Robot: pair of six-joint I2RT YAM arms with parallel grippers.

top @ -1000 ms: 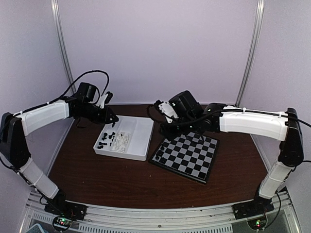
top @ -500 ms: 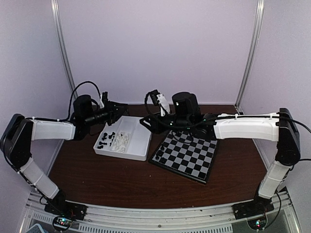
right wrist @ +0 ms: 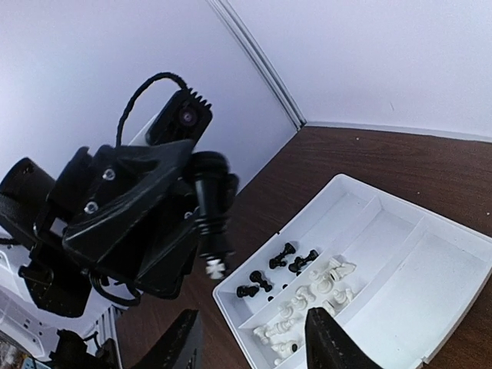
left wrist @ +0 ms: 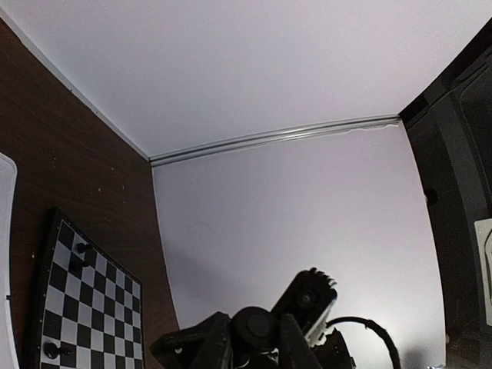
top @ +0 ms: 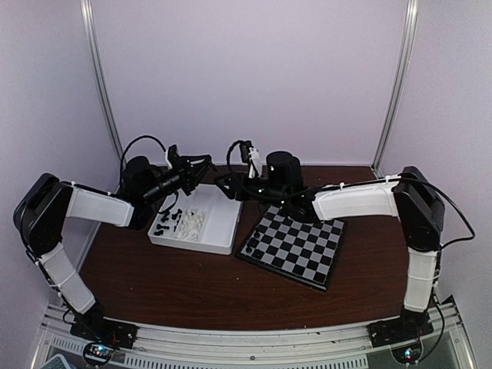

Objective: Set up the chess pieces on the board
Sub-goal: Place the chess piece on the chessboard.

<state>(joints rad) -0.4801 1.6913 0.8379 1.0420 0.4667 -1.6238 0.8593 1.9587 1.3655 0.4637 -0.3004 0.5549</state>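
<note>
My left gripper point(top: 201, 166) hangs above the far end of the white tray point(top: 217, 229) and points right. It is shut on a black chess piece point(right wrist: 211, 206) with a white tip. That piece shows end-on between the fingers point(left wrist: 256, 329) in the left wrist view. My right gripper point(top: 224, 183) faces it from the right, a little apart, open and empty point(right wrist: 254, 342). Several black pieces point(right wrist: 270, 269) and white pieces point(right wrist: 317, 295) lie in the tray's compartments. The board point(top: 296, 246) lies right of the tray, with black pieces point(left wrist: 77, 257) on it.
The tray point(right wrist: 400, 307) has empty compartments on its right side. The brown table point(top: 177, 284) meets purple walls at the back and sides. The two arms nearly meet above the tray's far edge.
My left gripper has risen and swung right from the tray's far left corner. My right gripper has moved left off the board's far corner toward it.
</note>
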